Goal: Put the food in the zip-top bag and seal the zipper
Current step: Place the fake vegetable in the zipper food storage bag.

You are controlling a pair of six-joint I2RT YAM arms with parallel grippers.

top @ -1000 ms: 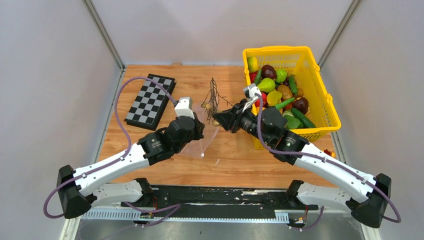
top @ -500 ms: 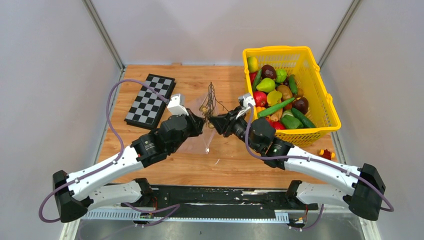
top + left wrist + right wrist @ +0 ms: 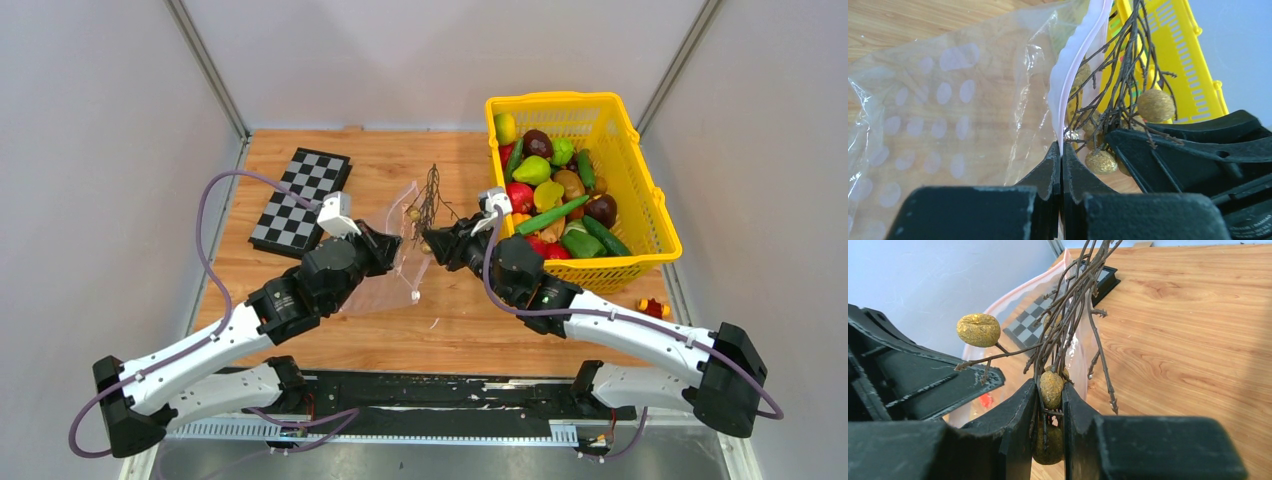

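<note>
Centrally, item one: left pincer (image 3: 1061,150), pressed together on the zipper (image 3: 1068,75), the pinkish-clear strip that rises out of its grip toward the far side. Attached: zip-top bag (image 3: 948,100), clear, crinkled, marked with pale dots. It drapes to the left of the strip and hangs over the table (image 3: 480,325) at mid-width, mouth edge raised.

Item two: right pincer (image 3: 1049,387), pinching the twig bunch (image 3: 1073,305) at its stem end, one tan fruit caught between the fingers. Thin dark twigs fan upward, carrying rough golden-brown round fruits. The bunch stands just beside the zipper, on its right; whether it touches the bag cannot be told. The two pincers face each other, tips near.

Item three: food (image 3: 555,200), glossy red, green, yellow and dark purple pieces, heaped in the yellow basket (image 3: 556,99) at far right, well apart from the bag.

Item four: chessboard (image 3: 300,200), far left, just beyond the left arm.

Room: bare wood shows near the bag between the arms, and along the far edge between chessboard and basket. The basket reaches the right table edge, and grey walls close both sides.
</note>
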